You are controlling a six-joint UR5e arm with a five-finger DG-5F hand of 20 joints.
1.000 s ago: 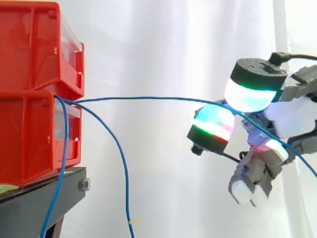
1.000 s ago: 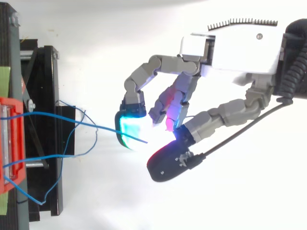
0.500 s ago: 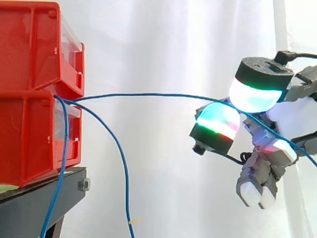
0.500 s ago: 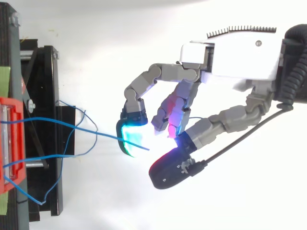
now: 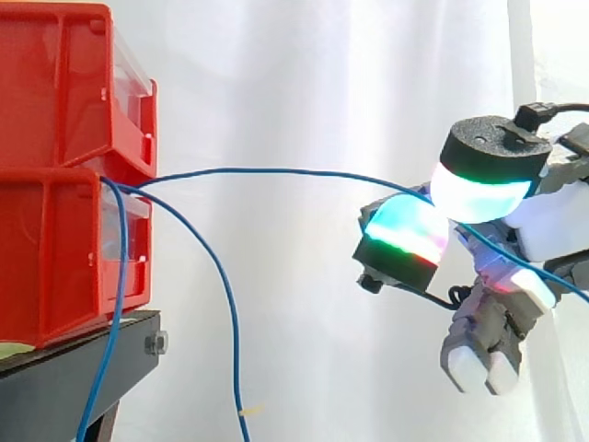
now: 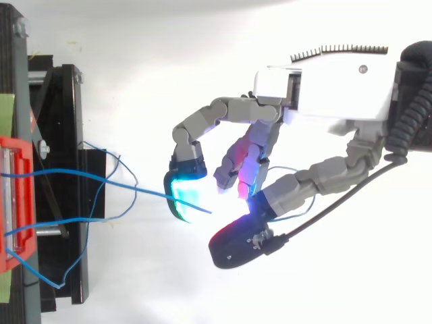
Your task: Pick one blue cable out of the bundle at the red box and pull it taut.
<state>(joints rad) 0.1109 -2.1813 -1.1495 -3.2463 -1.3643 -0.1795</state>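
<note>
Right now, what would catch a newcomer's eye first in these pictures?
The hand, at the right, with fingertips glowing cyan and green, pinches one blue cable. That cable arches leftward to the stacked red bins on a black stand, where other blue strands hang down.

Bright, even light fills both views. From above, the white ground [image 6: 135, 283] under the hand [image 6: 324, 88] is washed out by glare and holds almost no shadows. The pads [image 5: 405, 228] glow cyan and green. The blue cable [image 5: 276, 171] looks dark against the lit white curtain [image 5: 304, 74].
</note>
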